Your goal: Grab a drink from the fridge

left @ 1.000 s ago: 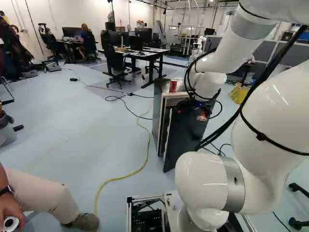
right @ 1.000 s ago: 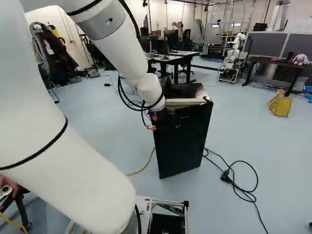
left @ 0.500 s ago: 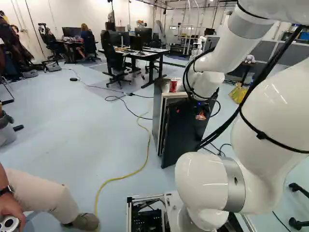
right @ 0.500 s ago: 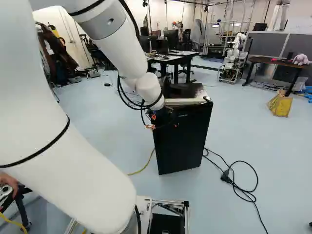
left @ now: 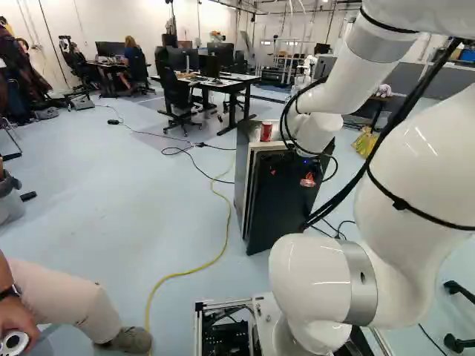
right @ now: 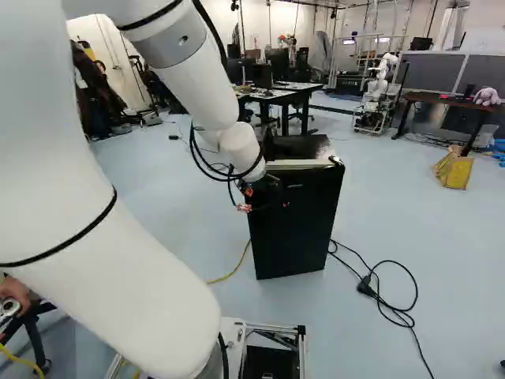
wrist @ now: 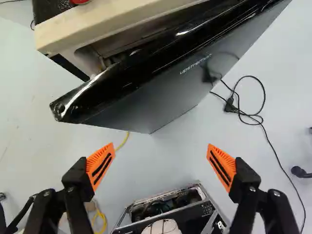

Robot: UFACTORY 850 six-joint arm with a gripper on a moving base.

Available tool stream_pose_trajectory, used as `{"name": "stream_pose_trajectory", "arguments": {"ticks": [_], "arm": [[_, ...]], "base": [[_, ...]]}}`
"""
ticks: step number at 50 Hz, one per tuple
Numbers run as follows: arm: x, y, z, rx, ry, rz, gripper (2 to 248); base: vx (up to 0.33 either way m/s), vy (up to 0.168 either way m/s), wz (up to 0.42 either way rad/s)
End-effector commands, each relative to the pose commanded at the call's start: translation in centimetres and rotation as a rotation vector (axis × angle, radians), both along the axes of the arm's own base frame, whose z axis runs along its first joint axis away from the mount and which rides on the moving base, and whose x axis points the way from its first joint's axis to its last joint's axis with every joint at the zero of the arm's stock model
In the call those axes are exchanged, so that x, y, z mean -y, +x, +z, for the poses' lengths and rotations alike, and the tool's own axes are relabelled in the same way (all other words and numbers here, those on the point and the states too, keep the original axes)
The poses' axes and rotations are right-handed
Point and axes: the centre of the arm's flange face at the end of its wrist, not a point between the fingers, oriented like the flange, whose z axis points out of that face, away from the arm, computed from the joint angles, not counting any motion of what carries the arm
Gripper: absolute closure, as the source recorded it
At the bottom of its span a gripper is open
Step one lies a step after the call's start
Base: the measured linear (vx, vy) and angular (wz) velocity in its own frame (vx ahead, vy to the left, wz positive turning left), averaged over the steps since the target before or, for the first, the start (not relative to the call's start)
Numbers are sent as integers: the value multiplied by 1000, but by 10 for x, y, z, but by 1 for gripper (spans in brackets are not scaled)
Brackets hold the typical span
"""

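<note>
wrist view: glossy-edged, flat fridge door

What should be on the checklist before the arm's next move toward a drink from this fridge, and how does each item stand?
1. Jaws open and empty: ok, they stand wide apart with nothing between them.
2. Jaws clear of the fridge door: ok, neither touches it in the wrist view.
3. Door open wide enough to reach in: not ok, I judge; it is ajar, with only a narrow gap to the fridge body.
4. Drink inside located: cannot tell, the door hides most of the interior.
5. Red can on the fridge upright: ok.
</note>
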Motion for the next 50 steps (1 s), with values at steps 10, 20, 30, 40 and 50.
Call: {"name": "stream_pose_trajectory", "arguments": {"ticks": [10,20,30,40,50], "arm": [[3,8,-10,-2,-15,2,3],[7,15,-21,-2,-32,3,3],[11,23,-31,4,-52,5,3],[14,31,-41,14,-73,6,3],[18,37,-47,35,-97,5,3]], "base": [[0,0,0],[0,0,0],[0,0,0],[0,0,0],[0,0,0]]}}
